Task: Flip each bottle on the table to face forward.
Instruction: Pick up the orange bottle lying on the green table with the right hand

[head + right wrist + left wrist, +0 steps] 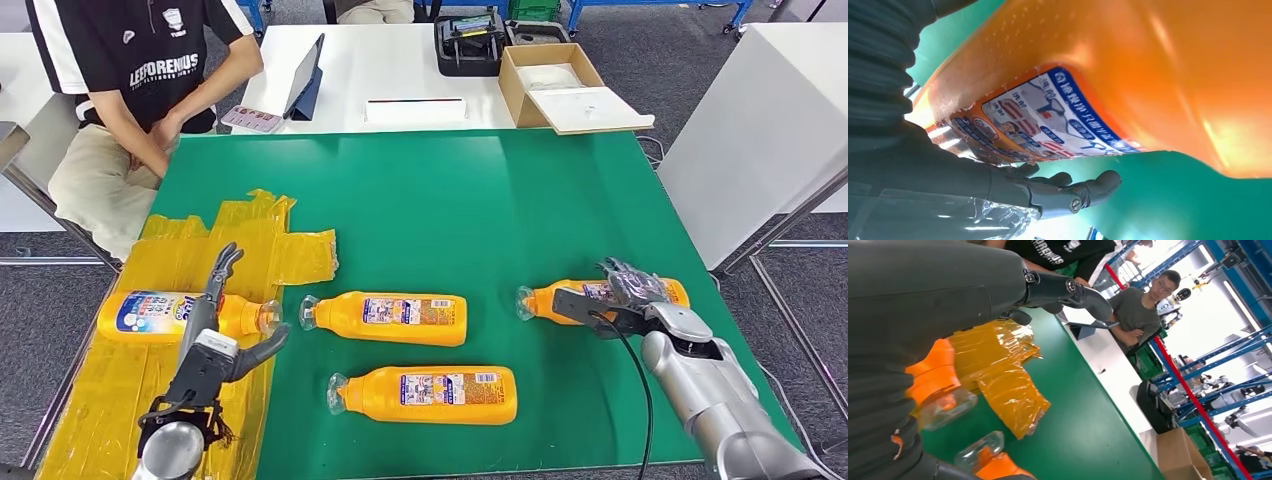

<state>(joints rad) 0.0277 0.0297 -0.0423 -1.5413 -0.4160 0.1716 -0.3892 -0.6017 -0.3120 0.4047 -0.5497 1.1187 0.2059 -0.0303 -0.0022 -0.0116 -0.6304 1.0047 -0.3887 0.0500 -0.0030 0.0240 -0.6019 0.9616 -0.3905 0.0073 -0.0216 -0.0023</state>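
1. We are resting our right hand point(632, 292) on the far right bottle point(600, 297), our fingers point(1068, 192) open.
2. Our left hand point(222, 335) is hovering open by the left bottle point(170, 313) on yellow tape point(250, 230).
3. Two more bottles point(390, 318) point(430, 393) are lying on the green table point(450, 200).

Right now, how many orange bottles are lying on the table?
4. One on the yellow sheet under the left hand: bottle. Two mid-table. One at the right hand.
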